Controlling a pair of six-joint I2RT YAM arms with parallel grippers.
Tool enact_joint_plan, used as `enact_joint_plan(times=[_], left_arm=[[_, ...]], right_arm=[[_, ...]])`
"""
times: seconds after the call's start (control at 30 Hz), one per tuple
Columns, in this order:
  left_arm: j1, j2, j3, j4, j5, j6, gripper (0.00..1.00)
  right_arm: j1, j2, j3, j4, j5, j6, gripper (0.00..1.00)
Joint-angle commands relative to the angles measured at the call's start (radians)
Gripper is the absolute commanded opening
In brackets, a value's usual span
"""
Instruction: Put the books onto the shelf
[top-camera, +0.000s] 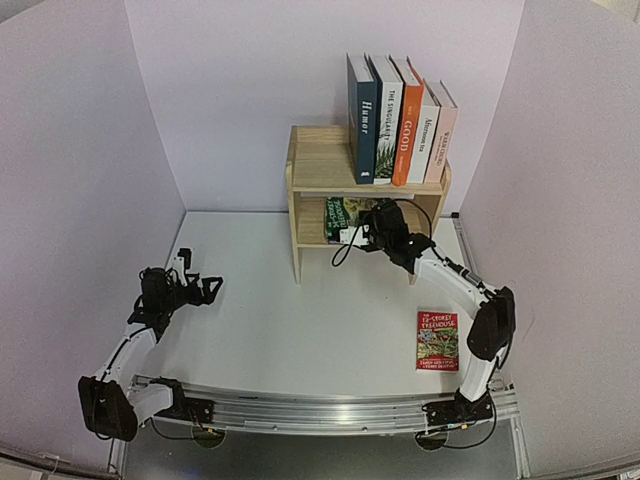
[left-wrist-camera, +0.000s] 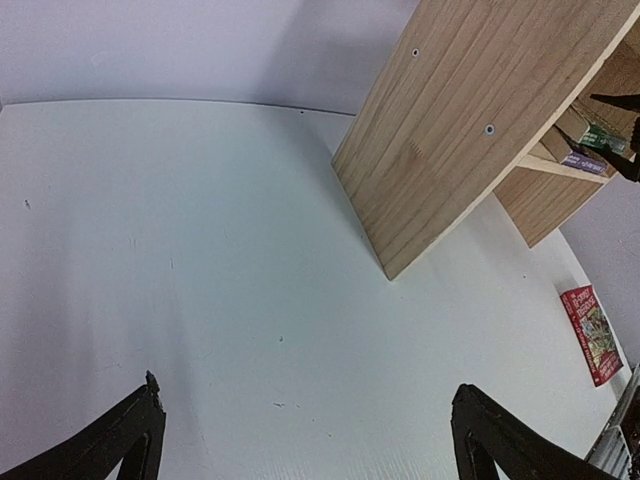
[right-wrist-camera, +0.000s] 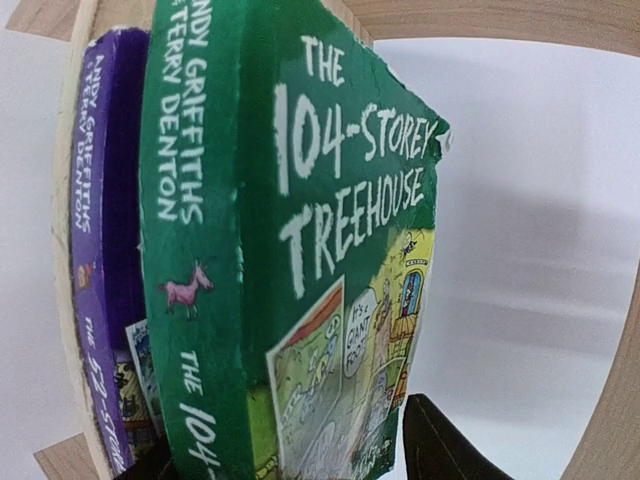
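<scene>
The pale wooden shelf (top-camera: 320, 165) stands at the back of the table. Several books stand upright on its top, among them the dark blue "Humor" (top-camera: 364, 118) and the orange "GOOD" (top-camera: 407, 135). My right gripper (top-camera: 362, 232) reaches into the lower tier. There the green Treehouse book (right-wrist-camera: 300, 250) lies flat on top of a purple one (right-wrist-camera: 100, 250). The right gripper (right-wrist-camera: 295, 450) straddles the green book, open, and its right finger (right-wrist-camera: 440, 445) stands a little off the cover. A red Treehouse book (top-camera: 438, 340) lies flat on the table. My left gripper (top-camera: 200, 285) is open and holds nothing.
The shelf's side panel (left-wrist-camera: 460, 120) rises ahead and to the right of the left gripper (left-wrist-camera: 305, 430). The red book (left-wrist-camera: 592, 333) lies near the table's right edge. White walls close the table in on three sides.
</scene>
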Motion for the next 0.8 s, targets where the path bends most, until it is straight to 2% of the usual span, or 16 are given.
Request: enact_joint_plan(times=[0.0, 0.3, 0.77], left_arm=[[0.005, -0.015, 0.006, -0.01, 0.011, 0.031, 1.0], [0.005, -0.022, 0.008, -0.05, 0.024, 0.054, 1.0], [0.005, -0.033, 0.001, -0.06, 0.045, 0.071, 1.0]], right_arm=[[-0.002, -0.002, 0.056, -0.105, -0.058, 0.035, 0.64], [-0.005, -0.029, 0.097, -0.243, -0.112, 0.066, 0.69], [-0.045, -0.045, 0.102, -0.286, -0.122, 0.096, 0.68]])
